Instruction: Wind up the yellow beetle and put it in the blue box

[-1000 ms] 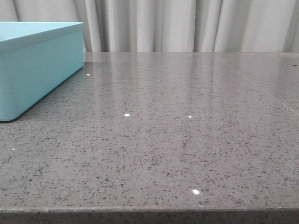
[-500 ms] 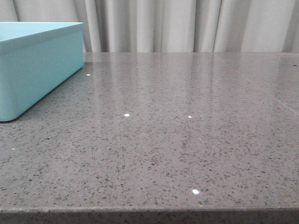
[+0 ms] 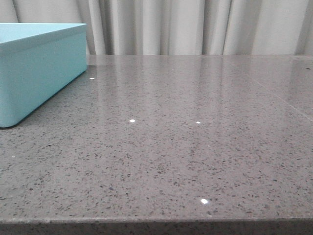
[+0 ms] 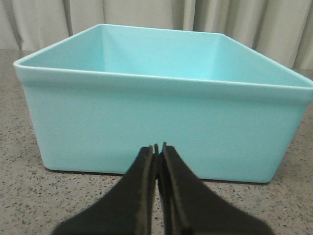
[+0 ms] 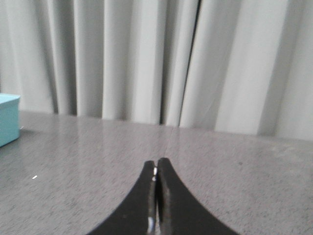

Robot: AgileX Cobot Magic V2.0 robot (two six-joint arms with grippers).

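The blue box stands at the far left of the grey speckled table in the front view. In the left wrist view it fills the frame, and the part of its inside that shows is bare. My left gripper is shut and empty, low over the table just in front of the box's near wall. My right gripper is shut and empty over open table, with a corner of the box far off to one side. The yellow beetle is not in any view. Neither gripper shows in the front view.
The grey speckled table runs back to pale curtains along its far edge. Its front edge lies along the bottom of the front view.
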